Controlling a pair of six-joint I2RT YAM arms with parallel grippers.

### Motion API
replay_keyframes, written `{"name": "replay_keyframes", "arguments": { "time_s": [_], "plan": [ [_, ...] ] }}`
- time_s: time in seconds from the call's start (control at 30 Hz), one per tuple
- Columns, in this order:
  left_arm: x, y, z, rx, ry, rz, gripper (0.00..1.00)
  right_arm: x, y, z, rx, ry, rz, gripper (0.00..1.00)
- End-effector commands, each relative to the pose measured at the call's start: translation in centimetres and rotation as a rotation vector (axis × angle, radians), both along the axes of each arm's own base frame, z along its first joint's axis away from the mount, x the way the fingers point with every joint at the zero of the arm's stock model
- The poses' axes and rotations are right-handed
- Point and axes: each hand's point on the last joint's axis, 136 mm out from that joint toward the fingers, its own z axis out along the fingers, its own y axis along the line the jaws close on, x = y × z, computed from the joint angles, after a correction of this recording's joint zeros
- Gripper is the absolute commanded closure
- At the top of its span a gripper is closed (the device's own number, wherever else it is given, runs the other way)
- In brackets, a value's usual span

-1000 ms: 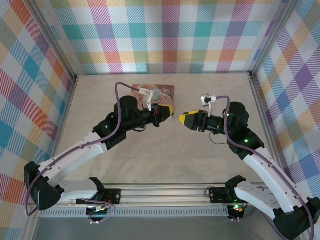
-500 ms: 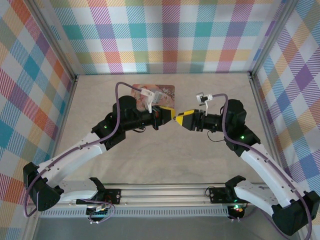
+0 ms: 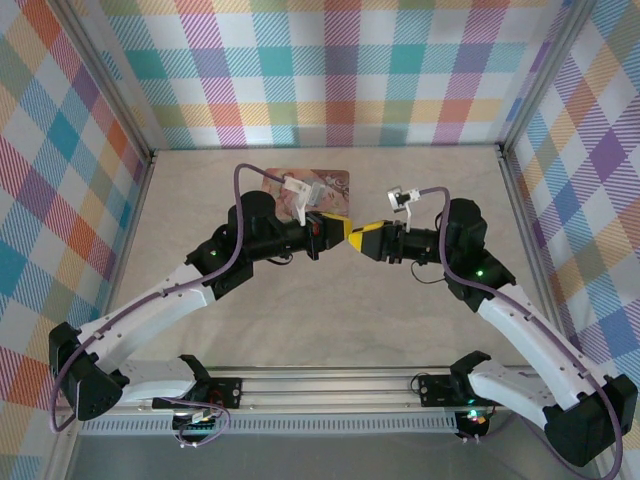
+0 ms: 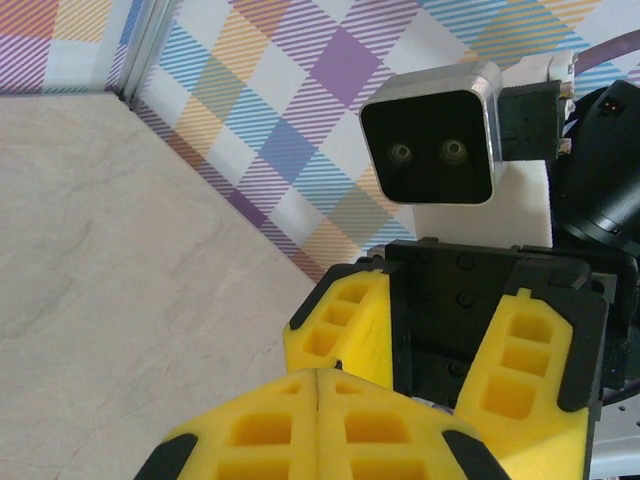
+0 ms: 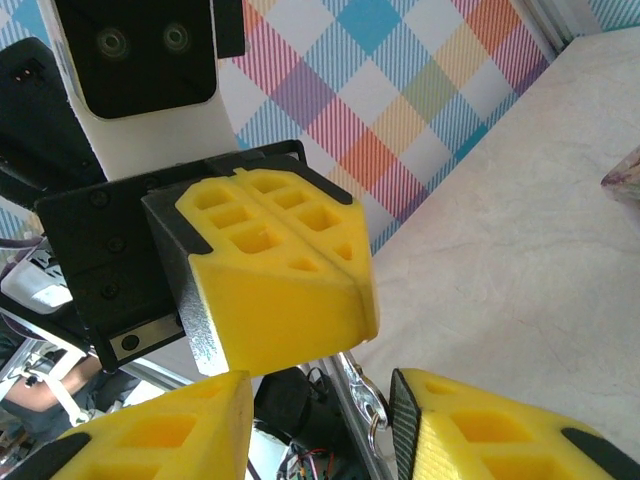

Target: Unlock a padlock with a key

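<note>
**Hazard: key lost at the tip-to-tip meeting**

Top external: the left gripper (image 3: 343,229) and right gripper (image 3: 364,238) meet tip to tip at frame centre, above the counter (image 3: 330,320). The pink tin (image 3: 325,182) lies just above them in the frame. A skewed approach would drive the tips into each other.

Left wrist: the left jaws are pressed fully together. The right jaws stand apart, facing them.

Right wrist: a thin metallic piece, judged to be the key (image 5: 368,405), hangs at the left tip between the right fingers (image 5: 480,430). An off-centre pinch may twist it loose and drop it.
</note>
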Motion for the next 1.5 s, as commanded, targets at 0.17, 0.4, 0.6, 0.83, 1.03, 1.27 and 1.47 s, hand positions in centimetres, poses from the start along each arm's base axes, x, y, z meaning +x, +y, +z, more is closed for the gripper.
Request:
{"name": "replay_keyframes", "arguments": {
  "time_s": [0.17, 0.4, 0.6, 0.83, 1.03, 1.27, 1.47],
  "plan": [
    [-0.1, -0.4, 2.1, -0.053, -0.033, -0.011, 1.00, -0.2, 0.6, -0.6, 0.000, 0.008, 0.032, 0.61],
    [-0.1, -0.3, 2.0, -0.050, -0.032, -0.001, 1.00, -0.1, 0.6, -0.9, -0.005, 0.012, 0.025, 0.65],
    [0.1, -0.2, 1.9, -0.052, -0.027, 0.007, 1.00, 0.0, 0.8, -1.3, -0.012, 0.026, 0.028, 0.68],
    [0.2, -0.2, 1.8, -0.051, -0.028, 0.014, 1.00, 0.0, 0.9, -1.5, -0.018, 0.031, 0.029, 0.71],
    [0.3, 0.0, 1.7, -0.047, -0.026, 0.026, 1.00, 0.1, 0.7, -1.6, -0.030, 0.024, 0.009, 0.73],
    [0.3, 0.0, 1.6, -0.042, -0.027, 0.026, 1.00, 0.1, 0.3, -1.7, -0.044, 0.010, -0.018, 0.77],
    [0.3, -0.1, 1.5, -0.039, -0.027, 0.022, 1.00, 0.2, 0.2, -1.6, -0.043, 0.008, -0.025, 0.82]
  ]
}}
